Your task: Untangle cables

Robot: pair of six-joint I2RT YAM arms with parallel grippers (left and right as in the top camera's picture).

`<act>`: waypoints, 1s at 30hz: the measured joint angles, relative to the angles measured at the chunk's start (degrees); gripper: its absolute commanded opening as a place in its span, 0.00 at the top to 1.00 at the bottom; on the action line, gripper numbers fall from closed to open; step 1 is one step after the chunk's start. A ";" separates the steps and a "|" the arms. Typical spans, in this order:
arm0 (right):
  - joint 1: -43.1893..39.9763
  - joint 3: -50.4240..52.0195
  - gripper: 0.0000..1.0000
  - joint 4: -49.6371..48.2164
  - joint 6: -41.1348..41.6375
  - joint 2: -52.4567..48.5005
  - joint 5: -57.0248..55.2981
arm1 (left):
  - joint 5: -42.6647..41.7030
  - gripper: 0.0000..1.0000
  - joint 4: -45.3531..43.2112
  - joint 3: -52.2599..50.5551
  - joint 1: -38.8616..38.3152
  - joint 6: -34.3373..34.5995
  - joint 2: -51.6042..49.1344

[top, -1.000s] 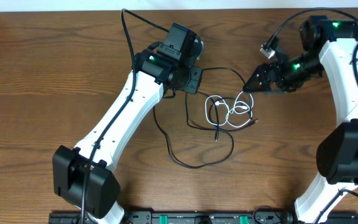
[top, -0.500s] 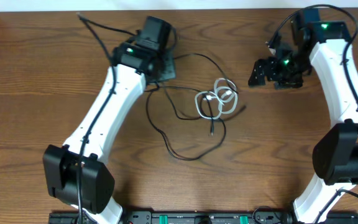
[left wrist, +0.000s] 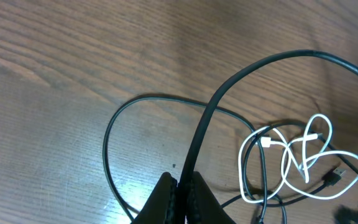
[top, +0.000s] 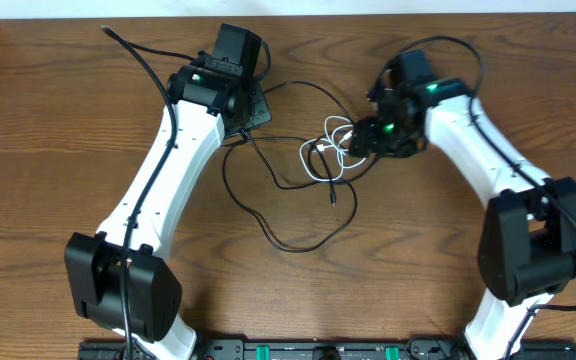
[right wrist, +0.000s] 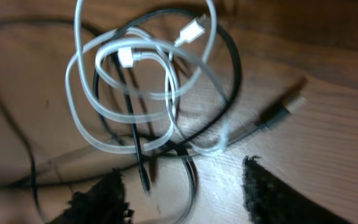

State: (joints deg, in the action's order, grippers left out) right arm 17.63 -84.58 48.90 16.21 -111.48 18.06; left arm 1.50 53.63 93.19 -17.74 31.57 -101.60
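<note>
**Black cable being gripped on the left, right jaws being held apart over the tangle**

The black cable [left wrist: 206,118] is being pinched between the fully closed fingers of the left gripper [left wrist: 182,185] near the back of the wooden table [top: 48,150]. The white cable [right wrist: 126,57] is lying at mid-table in small loops, and black strands are being threaded through them. The right gripper [right wrist: 185,186] is being held just above these loops, jaws partly apart, with nothing gripped. One plug end [right wrist: 284,109] of the black cable is lying just beside the loops.
</note>
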 measured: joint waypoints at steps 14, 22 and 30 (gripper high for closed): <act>3.30 3.39 0.99 -11.69 11.32 -1.55 -10.56 | 6.49 0.92 -0.15 0.00 0.02 0.09 -0.96; 3.28 3.39 0.76 -11.98 11.34 -1.57 -11.10 | 8.50 0.92 -0.22 -0.09 0.02 0.04 -7.80; 4.13 3.43 0.53 -13.44 7.80 -1.57 -6.58 | 1.88 0.53 -0.17 -0.39 0.02 -1.95 -15.78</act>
State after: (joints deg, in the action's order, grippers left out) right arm 21.76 -81.14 35.46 24.01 -113.06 11.49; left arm 3.38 53.45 92.79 -17.72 29.63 -117.38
